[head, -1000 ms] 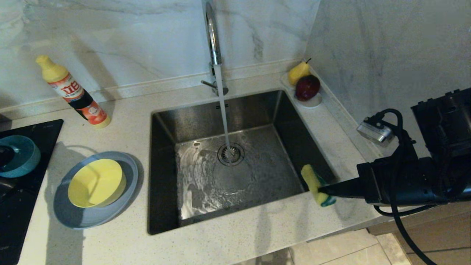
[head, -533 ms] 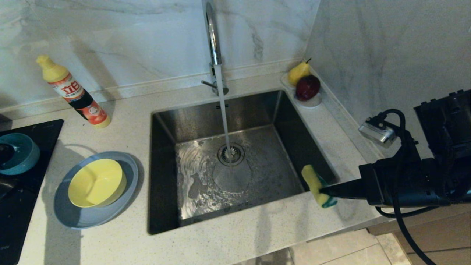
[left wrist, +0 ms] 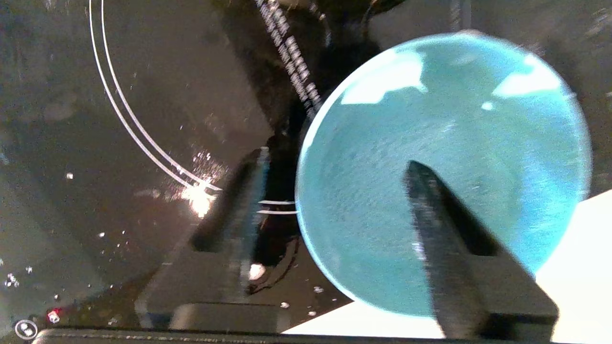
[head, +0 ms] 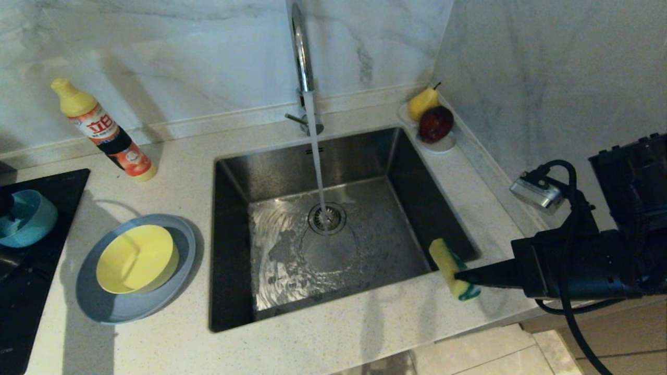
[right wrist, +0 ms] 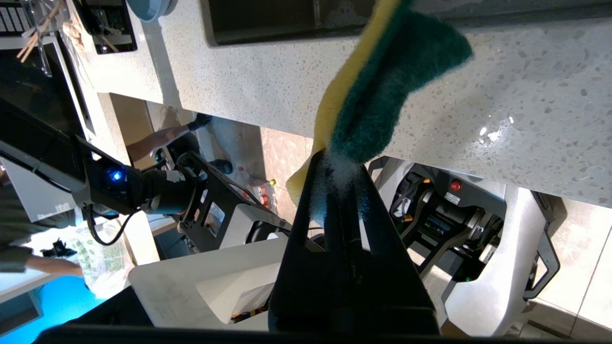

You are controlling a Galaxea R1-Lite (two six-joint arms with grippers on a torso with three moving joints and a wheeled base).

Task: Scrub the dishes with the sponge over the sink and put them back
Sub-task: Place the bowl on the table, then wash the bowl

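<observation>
The teal-blue bowl (head: pixel 23 219) (left wrist: pixel 444 143) stands upright on the black cooktop (head: pixel 26 302) at the far left. My left gripper (left wrist: pixel 337 160) is open over the bowl's rim, one finger outside it and one above the inside. A yellow bowl (head: pixel 136 259) sits in the grey-blue plate (head: pixel 104 307) on the counter left of the sink (head: pixel 417 208). My right gripper (head: pixel 461 276) (right wrist: pixel 340 160) is shut on the green and yellow sponge (head: pixel 452 268) (right wrist: pixel 382 86), which it holds above the sink's near right corner.
Water runs from the chrome faucet (head: pixel 301 57) onto the drain strainer (head: pixel 327 217). A detergent bottle (head: pixel 104 133) leans at the back left. A small white dish (head: pixel 443 145) with a pear and an apple sits at the sink's back right corner.
My left gripper has opened and let go of the teal-blue bowl, which stayed nearly in place at the frame's edge. The right arm with the sponge has barely moved.
</observation>
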